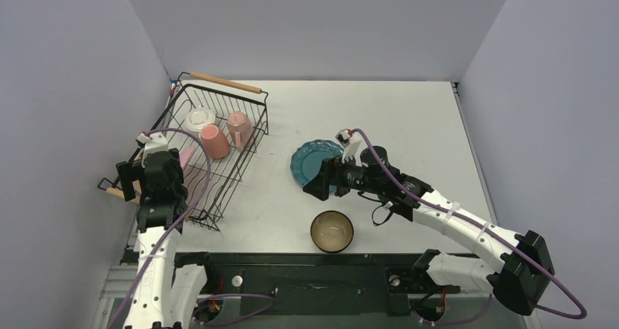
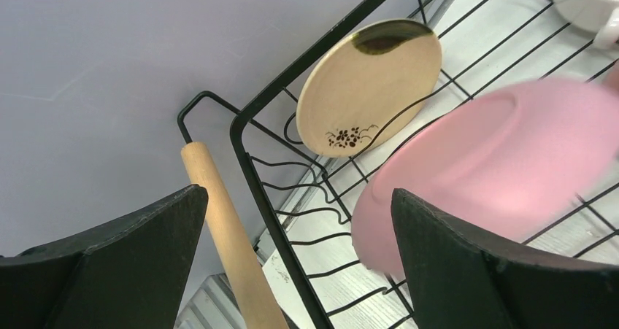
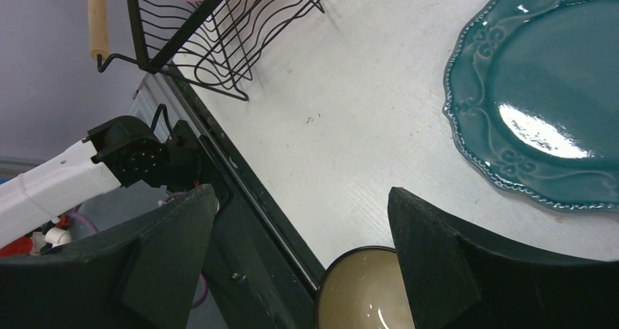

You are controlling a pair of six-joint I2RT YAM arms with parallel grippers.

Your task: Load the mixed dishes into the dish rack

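The black wire dish rack [image 1: 219, 165] stands at the left with wooden handles at its two ends. In it are a white mug [image 1: 198, 118] and two pink mugs [image 1: 214, 141] [image 1: 239, 127]. The left wrist view shows the cream plate [image 2: 368, 84] upright in the rack and the pink plate [image 2: 496, 161] leaning beside it, slightly blurred. My left gripper [image 1: 159, 174] is open and empty over the rack's near end [image 2: 299, 271]. The teal scalloped plate [image 1: 314, 161] lies flat on the table. My right gripper [image 1: 320, 184] is open and empty above its near edge. The dark bowl [image 1: 332, 231] sits upright near the front edge.
The rack's near wooden handle [image 2: 223, 234] lies just under my left fingers. The side wall runs close along the rack's left. In the right wrist view the bowl [image 3: 361, 292] is between my open fingers, the teal plate [image 3: 547, 103] upper right, the table's front edge [image 3: 241, 190] close by.
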